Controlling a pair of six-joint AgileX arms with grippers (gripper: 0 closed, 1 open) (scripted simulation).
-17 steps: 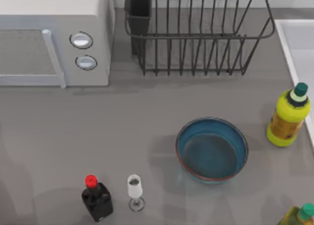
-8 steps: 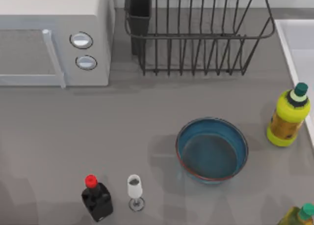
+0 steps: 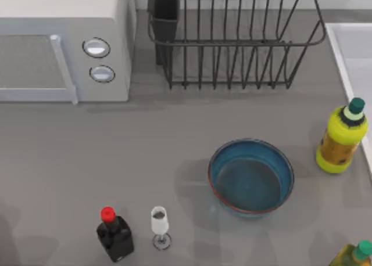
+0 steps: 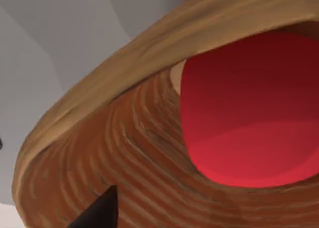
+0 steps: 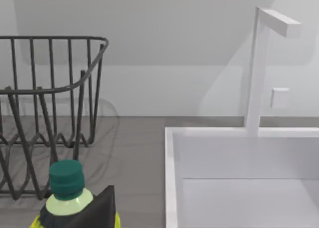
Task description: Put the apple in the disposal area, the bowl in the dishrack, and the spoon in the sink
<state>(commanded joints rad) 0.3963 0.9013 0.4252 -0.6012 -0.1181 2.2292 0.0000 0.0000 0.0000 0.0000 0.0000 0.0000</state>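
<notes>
Apple (image 4: 249, 108), bright red and matte, inside wooden basket (image 4: 114, 138) under left wrist; gripper spread unreadable. Blue bowl (image 3: 251, 177) at worktop (image 3: 145, 138) five o'clock. Two yellow bottles (image 3: 341, 137), one wine glass (image 3: 160, 224).

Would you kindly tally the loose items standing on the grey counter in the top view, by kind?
Bottles: 3, the black bottle, the yellow bottle, and another yellow bottle at the picture's lower edge
Bowls: 1, the bowl
Glasses: 1, the wine glass
Total: 5

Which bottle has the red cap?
The small black bottle near the table's front left, beside the wine glass. The two yellow bottles on the right wear green caps.
</notes>
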